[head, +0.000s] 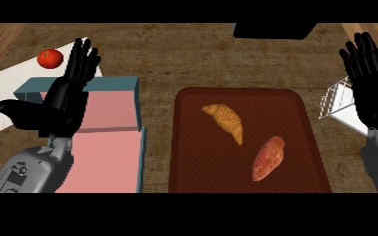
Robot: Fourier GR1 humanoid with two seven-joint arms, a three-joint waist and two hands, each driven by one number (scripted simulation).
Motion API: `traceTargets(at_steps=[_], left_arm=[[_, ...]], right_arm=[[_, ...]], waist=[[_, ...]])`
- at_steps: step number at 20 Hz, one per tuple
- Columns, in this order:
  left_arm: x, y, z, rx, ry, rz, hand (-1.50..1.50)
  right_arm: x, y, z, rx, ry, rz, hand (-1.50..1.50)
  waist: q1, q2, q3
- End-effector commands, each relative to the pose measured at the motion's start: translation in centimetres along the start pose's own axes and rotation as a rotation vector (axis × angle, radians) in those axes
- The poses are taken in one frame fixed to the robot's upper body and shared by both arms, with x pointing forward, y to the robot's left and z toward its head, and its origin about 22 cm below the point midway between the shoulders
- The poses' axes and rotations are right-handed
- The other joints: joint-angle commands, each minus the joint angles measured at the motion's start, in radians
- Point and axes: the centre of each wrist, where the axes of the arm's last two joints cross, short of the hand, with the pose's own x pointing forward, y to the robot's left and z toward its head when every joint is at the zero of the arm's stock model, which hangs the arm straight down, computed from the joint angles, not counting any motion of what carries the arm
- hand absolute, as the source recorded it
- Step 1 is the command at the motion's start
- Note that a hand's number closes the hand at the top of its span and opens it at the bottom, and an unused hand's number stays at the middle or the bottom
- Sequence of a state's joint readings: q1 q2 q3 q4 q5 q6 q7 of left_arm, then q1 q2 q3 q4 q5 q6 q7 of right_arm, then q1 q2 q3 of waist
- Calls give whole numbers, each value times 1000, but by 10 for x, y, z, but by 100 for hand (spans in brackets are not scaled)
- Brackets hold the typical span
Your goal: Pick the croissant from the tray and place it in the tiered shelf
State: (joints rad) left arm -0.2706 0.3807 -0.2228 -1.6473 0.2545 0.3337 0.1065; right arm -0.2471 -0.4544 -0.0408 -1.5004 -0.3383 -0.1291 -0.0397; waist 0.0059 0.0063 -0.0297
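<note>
Right hand (363, 75): upright at the frame's right edge, fingers straight and apart, holding nothing, resting. Left hand (74, 87): the same at left, raised over the pink and teal shelf (111, 145). Croissant (225, 121): you will find it untouched on the brown tray (184, 145), upper middle, lying aslant. Sweet potato (268, 158): just below and right of it, apart. Wire rack (338, 100): right of the tray, by your right hand. Tomato (50, 58): upper left, on a white board (29, 72).
</note>
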Motion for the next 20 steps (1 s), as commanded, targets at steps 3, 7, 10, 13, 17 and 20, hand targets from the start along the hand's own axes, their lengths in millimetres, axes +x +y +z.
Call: traceTargets(at_steps=[3, 7, 10, 13, 17, 20], left_arm=[[-51, 21, 25, 35, 272, 20, 0], [-72, 17, 31, 43, 433, 38, 0], [-84, 20, 35, -3, 536, 67, 0], [-90, 22, 37, 4, 546, 48, 0], [-96, 33, 38, 21, 569, 53, 0], [-99, 25, 40, 18, 579, 52, 0]], right_arm=[[30, 11, -29, 215, -187, 120, 150], [62, -39, -35, 262, -193, 692, 150], [13, -15, -37, 321, -18, 489, 150], [10, -14, -42, 415, -66, 412, -150], [12, -17, -41, 610, -94, 455, -150], [22, -13, -46, 746, -66, 488, -150]], waist=[[38, 4, 29], [37, 45, 6], [75, 41, 28], [59, 29, 31], [48, 20, 30], [43, 12, 28]])
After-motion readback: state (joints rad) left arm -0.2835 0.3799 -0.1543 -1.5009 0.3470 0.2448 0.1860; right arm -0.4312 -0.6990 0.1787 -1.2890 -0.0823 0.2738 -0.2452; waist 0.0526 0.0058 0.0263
